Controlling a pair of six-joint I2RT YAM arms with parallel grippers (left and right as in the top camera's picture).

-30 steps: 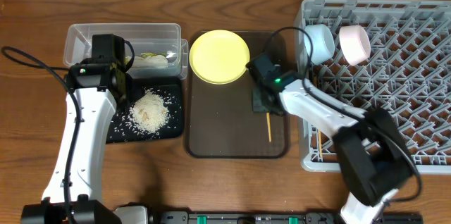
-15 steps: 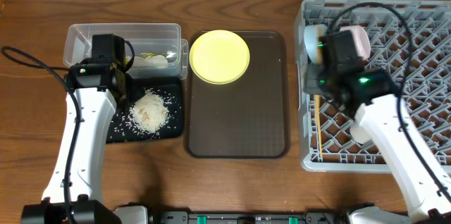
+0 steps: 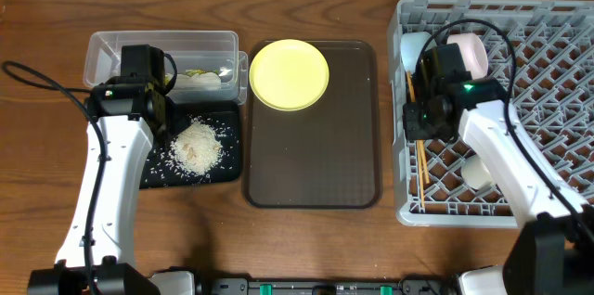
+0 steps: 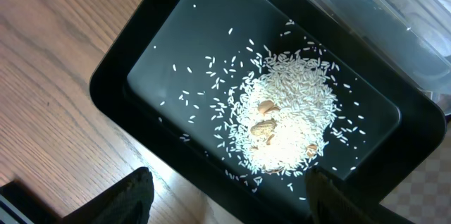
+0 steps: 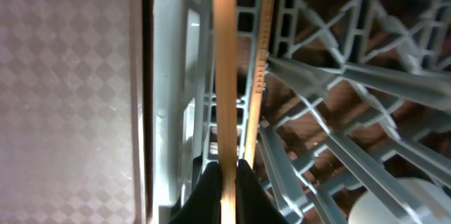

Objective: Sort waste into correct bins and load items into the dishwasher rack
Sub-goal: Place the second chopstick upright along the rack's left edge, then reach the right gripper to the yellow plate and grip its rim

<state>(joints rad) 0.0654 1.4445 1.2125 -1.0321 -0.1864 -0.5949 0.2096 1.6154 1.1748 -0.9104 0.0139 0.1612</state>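
My right gripper [image 3: 418, 121] [image 5: 225, 176] is shut on a wooden chopstick [image 5: 225, 76] and holds it along the left edge of the grey dishwasher rack [image 3: 548, 100]. A second chopstick [image 5: 258, 76] lies beside it in the rack. A light blue bowl [image 3: 416, 54], a pale cup [image 3: 470, 56] and a white bowl [image 3: 476, 173] are in the rack. The yellow plate [image 3: 289, 74] lies on the brown tray. My left gripper [image 4: 232, 203] is open above the black tray [image 4: 141, 55], which holds the rice heap [image 4: 285, 118] [image 3: 197, 147]. The wrapper [image 3: 200, 77] lies in the clear tub [image 3: 111, 49].
The dark brown serving tray [image 3: 311, 165] lies between the bins and the rack. The clear tub's edge [image 4: 366, 13] borders the black tray. Loose rice grains are scattered over the black tray's floor. Wooden table surrounds everything.
My right gripper carried a chopstick from the brown tray over to the rack's left edge, beside the other chopstick. The left arm has not moved.
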